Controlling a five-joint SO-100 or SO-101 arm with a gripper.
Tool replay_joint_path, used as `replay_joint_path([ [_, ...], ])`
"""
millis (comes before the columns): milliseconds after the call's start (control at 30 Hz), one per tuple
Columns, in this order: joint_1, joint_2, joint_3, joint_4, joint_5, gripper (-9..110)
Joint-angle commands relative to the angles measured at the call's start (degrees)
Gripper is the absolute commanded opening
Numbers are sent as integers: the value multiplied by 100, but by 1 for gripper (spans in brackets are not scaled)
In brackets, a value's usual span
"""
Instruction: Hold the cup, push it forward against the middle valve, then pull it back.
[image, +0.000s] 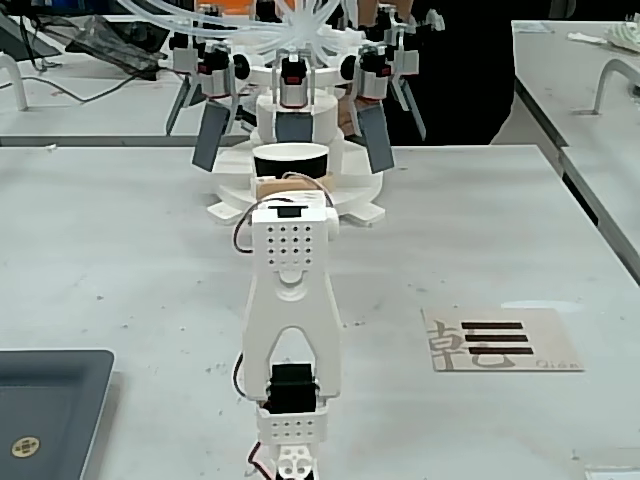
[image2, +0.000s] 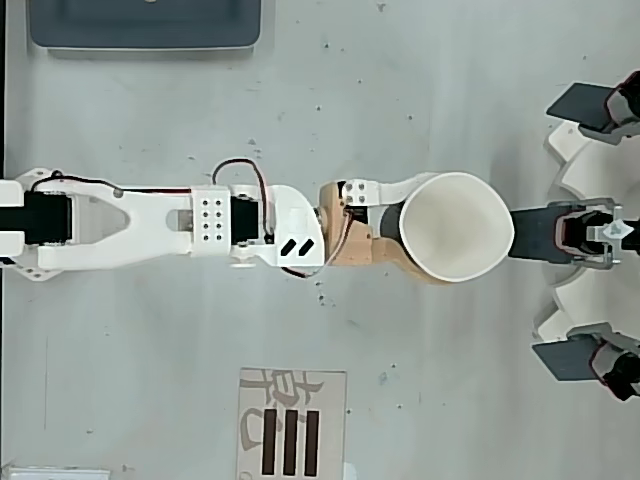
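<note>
The cup (image2: 457, 228) is round with a white rim; in the fixed view the cup (image: 290, 160) shows a white band over a black lower part. My gripper (image2: 425, 230) is shut on it, a white finger (image2: 385, 190) on one side and a tan finger (image2: 400, 265) on the other. In the fixed view the arm's head hides most of the gripper (image: 290, 183). The middle valve (image2: 545, 232) is a dark flat paddle just right of the cup's rim, touching it or nearly so. In the fixed view the middle valve (image: 293, 127) hangs directly behind the cup.
Two longer slanted paddles (image: 210, 135) (image: 372, 137) flank the middle one above a white round base (image: 355, 195). A dark tray (image: 50, 400) lies at the near left, and a card with black bars (image: 500, 340) at the right. Another table stands far right.
</note>
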Motion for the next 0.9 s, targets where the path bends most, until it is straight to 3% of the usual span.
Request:
replay_joint_path([
  [0, 53, 246, 44, -281, -9, 5],
  [500, 53, 26, -211, -246, -9, 5],
  [867, 26, -1819, -2909, 527, -9, 5],
])
